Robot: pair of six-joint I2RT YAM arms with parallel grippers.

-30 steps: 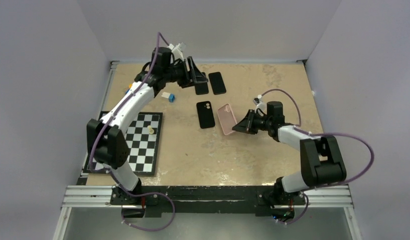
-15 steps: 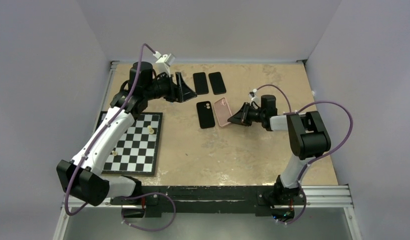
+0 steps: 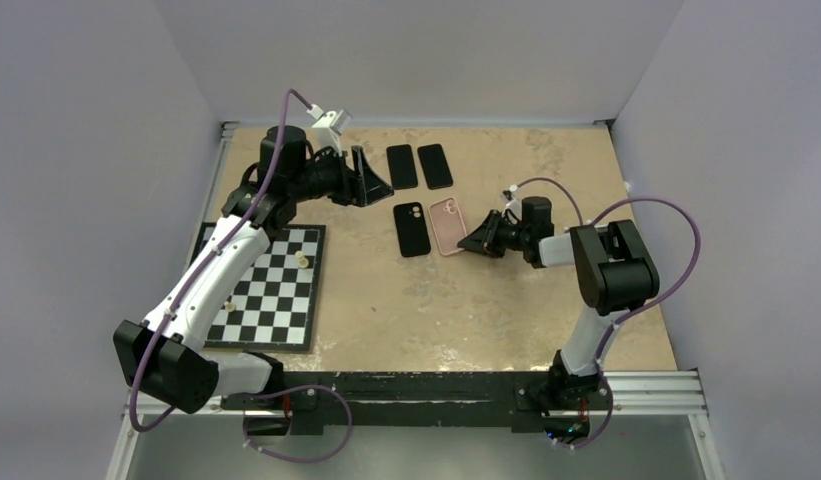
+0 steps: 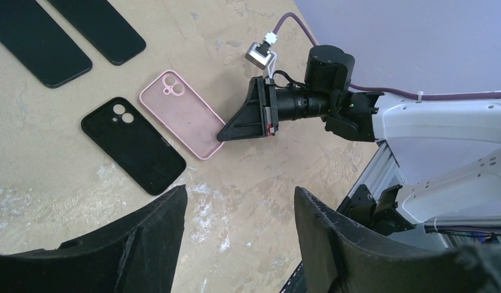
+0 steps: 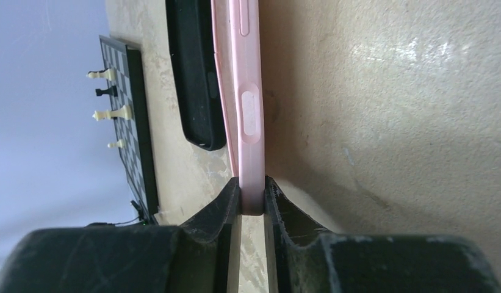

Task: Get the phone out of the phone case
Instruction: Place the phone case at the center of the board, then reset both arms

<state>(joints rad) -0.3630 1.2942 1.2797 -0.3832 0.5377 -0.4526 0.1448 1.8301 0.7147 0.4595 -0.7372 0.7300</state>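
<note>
- Pink rubber is the centre of it: the pink case (image 4: 180,116) lies open side up on the table (image 3: 546,160), camera cut-out toward the far side, about mid-table.
- The right gripper (image 5: 252,183) has the case's near corner between its fingers; in the wrist view both pads look pressed against the thin edge, so it is a narrow pinch on the case (a corner is the easiest place to peel soft rubber from).
- No phone is inside; the case looks thin and flat, and I can see that it is empty.
- Just beside it, on the side toward the chessboard, lies a black case (image 3: 411,229), also open side up and parallel with it.
- Farther back, a black phone (image 3: 402,166) and a second phone (image 3: 435,165) lie side by side, apart from both cases; two phones and two cases suggest the separating is done or nearly done.
- The left gripper (image 4: 237,201) hangs above the table with its fingers spread wide and nothing between them, tilted so its camera looks down on the cases (a good spot for watching or stepping in).
- At the left edge sits the chessboard (image 3: 276,290) with a few chess pieces (image 3: 302,260), well away from the work.
</note>
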